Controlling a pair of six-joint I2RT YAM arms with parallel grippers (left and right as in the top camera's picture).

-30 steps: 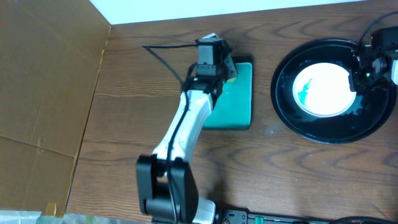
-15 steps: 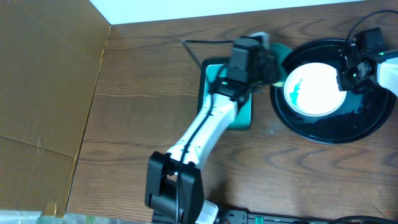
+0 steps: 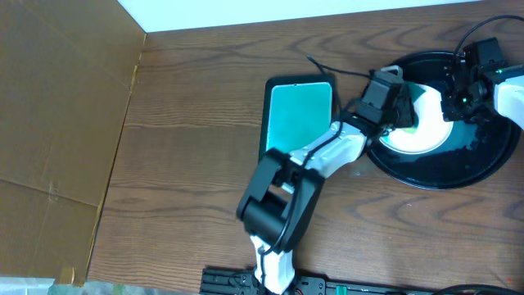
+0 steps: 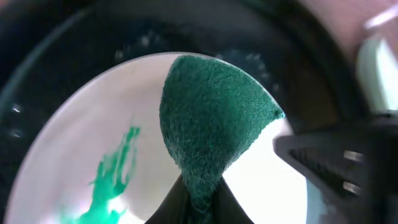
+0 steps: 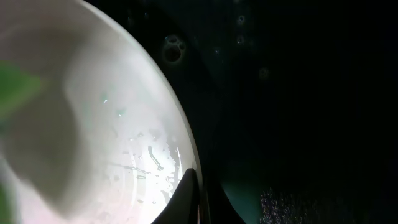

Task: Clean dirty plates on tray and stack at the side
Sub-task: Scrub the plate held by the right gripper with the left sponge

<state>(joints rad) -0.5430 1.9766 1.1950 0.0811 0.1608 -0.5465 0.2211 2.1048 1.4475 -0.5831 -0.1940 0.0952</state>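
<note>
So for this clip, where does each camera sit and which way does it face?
Overhead: fixed above the table, looking straight down on the teal dish, black tray and plate; the left arm and right arm show.
Left wrist: on the left arm, looking down past the left tool, shut on a green sponge, at the smeared plate.
Right wrist: on the right arm, close over the plate's rim and black tray; the right tool is shut on that rim.
Shared: all three show the plate and black tray.
</note>
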